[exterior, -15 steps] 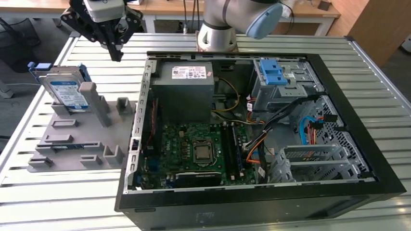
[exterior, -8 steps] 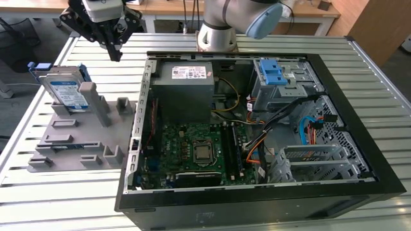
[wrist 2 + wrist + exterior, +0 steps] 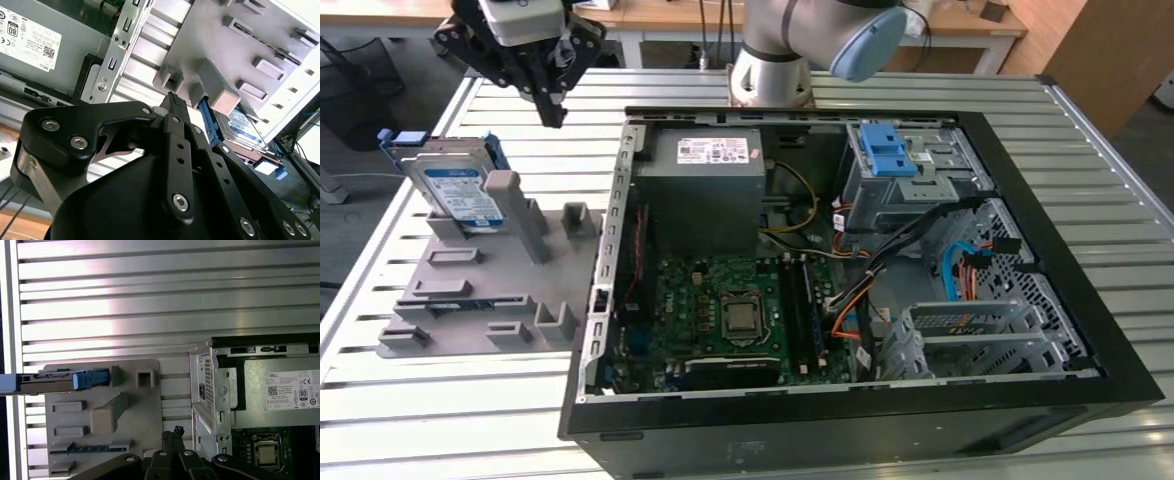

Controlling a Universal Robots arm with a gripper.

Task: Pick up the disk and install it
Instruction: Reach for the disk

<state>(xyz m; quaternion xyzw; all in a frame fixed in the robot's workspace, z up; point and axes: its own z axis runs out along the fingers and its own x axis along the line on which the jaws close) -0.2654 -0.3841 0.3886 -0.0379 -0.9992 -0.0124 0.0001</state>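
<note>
The disk stands on edge in the grey holder at the exterior view's left, its white-and-blue label facing out and a blue bracket around it. My gripper hangs above the table behind the holder, between the disk and the open computer case. It is shut with nothing in it and apart from the disk. In the first wrist view the disk shows edge-on with its blue tab, well away from the gripper. In the second wrist view the gripper points toward the holder, with the disk beyond.
Inside the case are a grey power-supply box, a motherboard, loose cables, and a grey metal cage with one blue clip. The slatted metal table ends just past the holder. The arm's base stands behind the case.
</note>
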